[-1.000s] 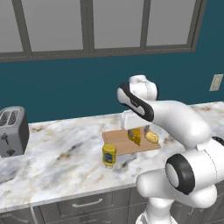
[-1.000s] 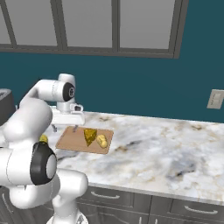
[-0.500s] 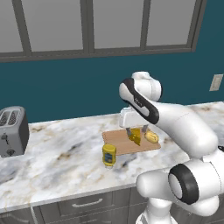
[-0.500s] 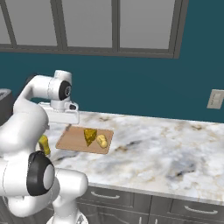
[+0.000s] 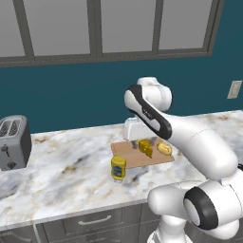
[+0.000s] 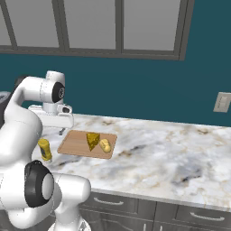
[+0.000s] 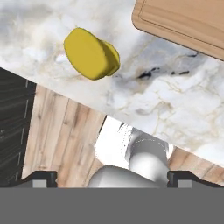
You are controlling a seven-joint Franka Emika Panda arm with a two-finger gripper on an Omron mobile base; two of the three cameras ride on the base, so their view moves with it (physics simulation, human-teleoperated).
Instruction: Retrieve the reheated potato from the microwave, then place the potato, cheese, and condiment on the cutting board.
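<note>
Potato (image 5: 164,149) and cheese (image 5: 146,148) already sit on the cutting board (image 5: 129,154), mid-frame – condiment (image 5: 118,168) is on the counter just off its lower-left corner. Your gripper (image 5: 142,141) hangs off the board's left side, fingers spread, empty. Come down off-centre on that jar and you tip it – or sweep the cheese on the way

Our arm rises from the base, bends at a dark elbow joint and reaches forward over the counter (image 5: 57,166), with the wrist turned so that the hand points straight down. Our gripper (image 5: 144,142) hangs above the near-left part of the counter's working area, well above its surface and touching nothing. In the right base view our gripper (image 6: 60,130) sits below the white hand block. Its jaws stand wide apart and hold nothing.
</note>
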